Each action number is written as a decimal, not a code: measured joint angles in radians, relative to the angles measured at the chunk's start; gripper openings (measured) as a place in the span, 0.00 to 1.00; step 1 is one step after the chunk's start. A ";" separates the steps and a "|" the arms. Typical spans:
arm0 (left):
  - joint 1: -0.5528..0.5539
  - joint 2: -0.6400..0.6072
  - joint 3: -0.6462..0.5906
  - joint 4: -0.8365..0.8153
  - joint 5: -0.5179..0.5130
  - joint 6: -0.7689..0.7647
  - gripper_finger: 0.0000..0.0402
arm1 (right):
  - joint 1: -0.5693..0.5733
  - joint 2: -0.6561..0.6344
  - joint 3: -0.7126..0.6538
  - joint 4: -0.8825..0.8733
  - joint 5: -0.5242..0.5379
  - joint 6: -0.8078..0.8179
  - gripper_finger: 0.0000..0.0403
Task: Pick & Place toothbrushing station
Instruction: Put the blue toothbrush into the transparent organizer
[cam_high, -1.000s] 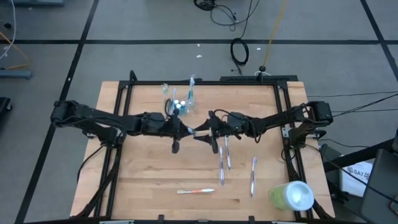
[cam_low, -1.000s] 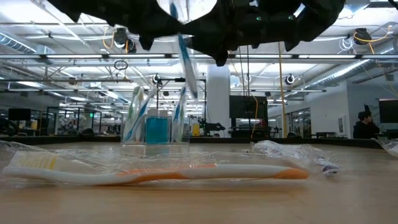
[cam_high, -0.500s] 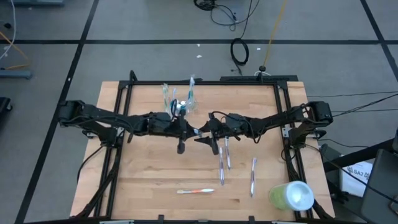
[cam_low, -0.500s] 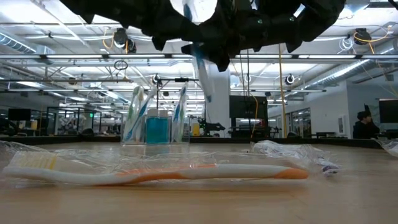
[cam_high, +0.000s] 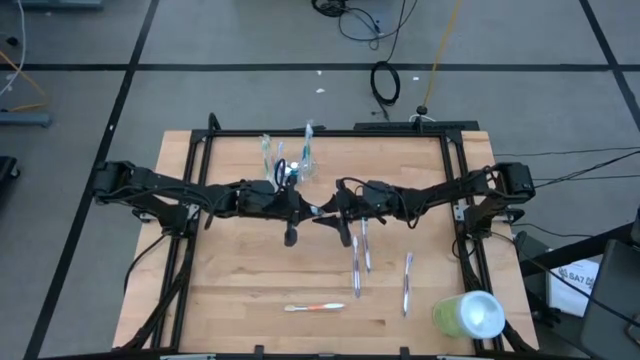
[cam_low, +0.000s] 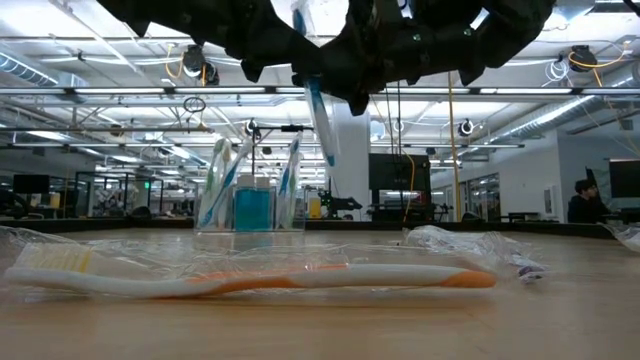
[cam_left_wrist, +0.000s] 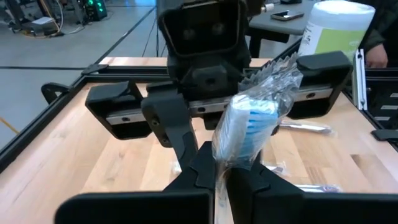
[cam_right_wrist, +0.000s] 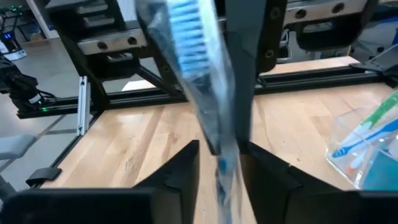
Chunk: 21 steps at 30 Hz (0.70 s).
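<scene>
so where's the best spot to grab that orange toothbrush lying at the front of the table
Probably mid-handle, from straight above. The orange toothbrush lies flat in a clear wrapper on the table, lengthwise across the front edge, clear of the other brushes. Set the jaws across its thin shaft; the loose wrapper may slip.

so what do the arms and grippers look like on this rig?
Both arms are dark, nearly black, jointed links with thin black cables looping along them. The left gripper and right gripper each carry two flat, angular black fingers sliding on a rail with a grey metal strip. No markings are legible.
</scene>
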 joint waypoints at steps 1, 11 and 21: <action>0.000 0.000 0.000 -0.002 0.000 0.000 0.04 | -0.002 0.000 0.000 0.000 0.000 0.007 0.23; 0.000 0.000 0.000 -0.005 -0.002 -0.001 0.02 | -0.010 0.000 0.000 -0.003 -0.002 0.026 0.04; 0.000 0.000 0.000 -0.021 0.000 0.005 0.21 | -0.010 0.000 0.000 -0.009 0.000 0.049 0.06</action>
